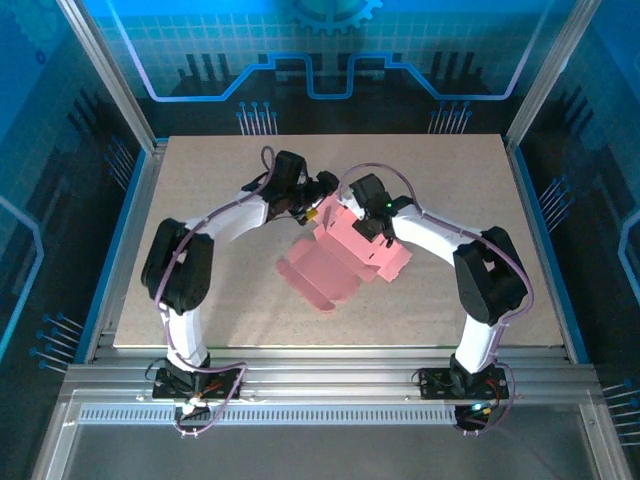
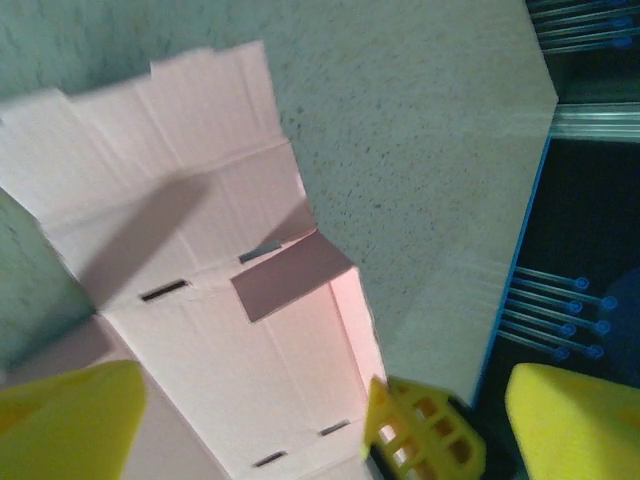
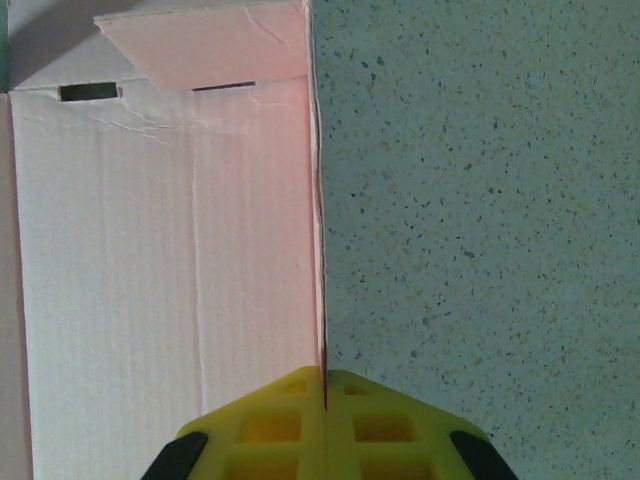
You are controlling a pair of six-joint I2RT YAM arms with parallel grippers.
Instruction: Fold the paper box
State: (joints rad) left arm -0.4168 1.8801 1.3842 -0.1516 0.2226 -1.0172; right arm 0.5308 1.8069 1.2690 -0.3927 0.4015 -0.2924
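Observation:
The paper box [image 1: 340,268] is a pink creased card lying mid-table, part flat and part raised. In the right wrist view one side wall of the box [image 3: 150,250] stands upright, and my right gripper [image 3: 323,385] is shut on its thin edge. From above, the right gripper [image 1: 362,222] sits at the box's far end. My left gripper [image 1: 318,208] hovers just left of it, over the same end. In the left wrist view the left gripper [image 2: 320,390] is wide open above the box [image 2: 200,250], holding nothing. The right gripper's yellow fingers [image 2: 420,432] pinch the wall there, beside a small bent-up flap [image 2: 290,275].
The speckled table [image 1: 220,180] is ringed by aluminium rails [image 1: 330,372] and blue enclosure panels. The table's right edge [image 2: 535,190] runs close by in the left wrist view. Bare tabletop lies left, right and behind the box.

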